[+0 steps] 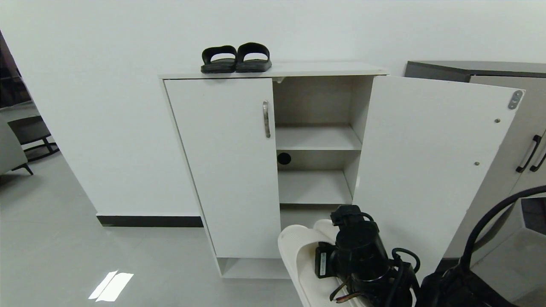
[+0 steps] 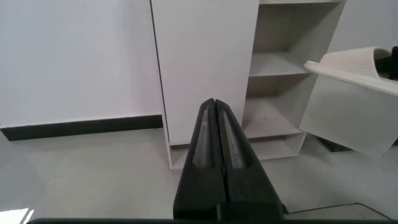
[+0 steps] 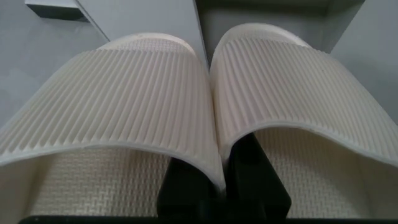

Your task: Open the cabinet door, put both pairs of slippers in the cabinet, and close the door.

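Adjoining inner straps of white slippers (image 3: 124, 99) between right fingers (image 3: 258, 180), tight grasp.

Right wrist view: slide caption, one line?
Right gripper clamps the white slippers together, facing the open cabinet.

No text, number or sign can be read. Door faces of the cabinet (image 1: 222, 170), the black slippers (image 1: 236, 58) on its top toward the left edge, and the white slippers (image 3: 124, 99) show plain surfaces. A small white sticker (image 1: 322, 259) sits on the right wrist housing, its print too small to make out.
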Available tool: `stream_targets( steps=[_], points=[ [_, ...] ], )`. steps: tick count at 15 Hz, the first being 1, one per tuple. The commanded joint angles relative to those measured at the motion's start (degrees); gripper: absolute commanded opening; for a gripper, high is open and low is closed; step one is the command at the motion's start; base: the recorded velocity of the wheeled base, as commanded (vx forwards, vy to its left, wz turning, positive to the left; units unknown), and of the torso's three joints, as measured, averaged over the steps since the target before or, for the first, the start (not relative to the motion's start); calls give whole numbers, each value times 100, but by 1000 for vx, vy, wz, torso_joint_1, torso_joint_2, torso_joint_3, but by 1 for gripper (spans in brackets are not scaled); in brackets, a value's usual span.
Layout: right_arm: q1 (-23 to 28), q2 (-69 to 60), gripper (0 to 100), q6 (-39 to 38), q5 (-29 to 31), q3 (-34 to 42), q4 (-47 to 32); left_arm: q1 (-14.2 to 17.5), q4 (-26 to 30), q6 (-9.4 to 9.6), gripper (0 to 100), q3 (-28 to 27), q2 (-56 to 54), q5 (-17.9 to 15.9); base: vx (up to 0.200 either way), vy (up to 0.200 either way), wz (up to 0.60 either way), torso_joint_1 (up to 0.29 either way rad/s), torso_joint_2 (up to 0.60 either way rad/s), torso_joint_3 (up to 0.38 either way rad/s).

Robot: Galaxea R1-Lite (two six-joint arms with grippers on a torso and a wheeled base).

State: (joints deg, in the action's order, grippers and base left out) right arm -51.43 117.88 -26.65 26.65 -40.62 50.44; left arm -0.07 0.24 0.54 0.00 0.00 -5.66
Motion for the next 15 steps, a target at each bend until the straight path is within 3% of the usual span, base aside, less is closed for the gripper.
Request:
stream_targets(
  steps=[1, 8, 12, 15],
  points=[
    [28, 59, 0, 2, -2, -34, 0, 7, 2, -1, 0, 0, 18, -6, 0, 0, 0, 7, 7, -188],
    [142, 244, 0, 28, 165, -333, -17, -1, 2, -1, 0, 0, 18, -6, 0, 0, 0, 5, 4, -193],
    [151, 578, 0, 371, 1053, -781, -8, -1, 2, -1, 0, 0, 18, -6, 0, 0, 0, 5, 4, -195],
    [274, 798, 0, 1021, 1220, -1176, 167, -1, 2, -1, 0, 0, 18, -6, 0, 0, 0, 2, 1, -33]
  ],
)
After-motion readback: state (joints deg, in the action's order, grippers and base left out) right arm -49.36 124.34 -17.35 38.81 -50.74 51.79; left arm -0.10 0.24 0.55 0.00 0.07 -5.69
